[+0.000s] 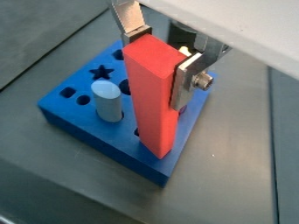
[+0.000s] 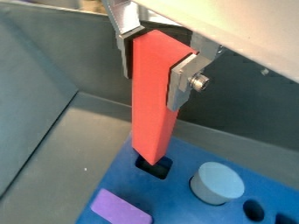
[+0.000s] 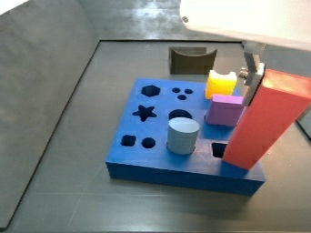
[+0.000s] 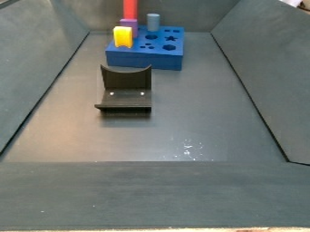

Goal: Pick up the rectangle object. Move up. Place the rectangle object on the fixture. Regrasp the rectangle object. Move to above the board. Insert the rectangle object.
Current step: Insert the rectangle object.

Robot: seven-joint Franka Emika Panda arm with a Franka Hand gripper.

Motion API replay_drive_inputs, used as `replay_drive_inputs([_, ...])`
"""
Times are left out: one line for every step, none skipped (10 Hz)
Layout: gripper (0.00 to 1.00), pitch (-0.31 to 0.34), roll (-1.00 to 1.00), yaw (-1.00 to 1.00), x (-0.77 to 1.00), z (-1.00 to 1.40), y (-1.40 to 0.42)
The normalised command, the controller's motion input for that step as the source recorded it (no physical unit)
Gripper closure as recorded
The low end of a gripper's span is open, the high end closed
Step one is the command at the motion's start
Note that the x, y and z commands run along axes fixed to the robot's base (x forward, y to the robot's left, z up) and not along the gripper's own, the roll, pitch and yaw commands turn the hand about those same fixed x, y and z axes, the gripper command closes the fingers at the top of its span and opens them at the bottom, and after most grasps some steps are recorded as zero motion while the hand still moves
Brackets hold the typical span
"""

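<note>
**Red block at the hole — insert not yet begun**

The gripper [image 2: 158, 54] hung above the board [image 1: 70, 109], jaws pinching the rectangle object [image 2: 155, 96] near its top. The block stood upright, lower end still above a rectangular cut-out near the board's edge. Pick-up, fixture [image 4: 123, 89] step and regrasp looked finished; only insertion and release were left, I'd judge. Block: matte red-orange, sharp-edged. Board: thick blue slab w/ star, hexagon and round holes. Fingers [image 1: 187, 79]: flat silver plates.

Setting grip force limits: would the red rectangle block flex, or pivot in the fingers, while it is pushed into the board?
The rectangle object looks rigid, so flex seems unlikely. The gripper clamps its upper part, so pivoting seems possible if its lower end catches the board.
</note>
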Motion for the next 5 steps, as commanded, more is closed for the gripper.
replay_drive_inputs([1.0, -0.003, 0.0, -0.75, -0.07, -0.33, -0.01])
replay_drive_inputs([1.0, 0.0, 0.05, -0.52, -0.19, -0.31, 0.0])
replay_drive_inputs([1.0, 0.026, 0.12, -0.85, -0.06, -0.33, 0.0])
replay_drive_inputs([1.0, 0.021, 0.09, -0.48, -0.18, -0.09, -0.04])
replay_drive_inputs([1.0, 0.0, 0.0, 0.16, -0.05, -0.02, 0.0])
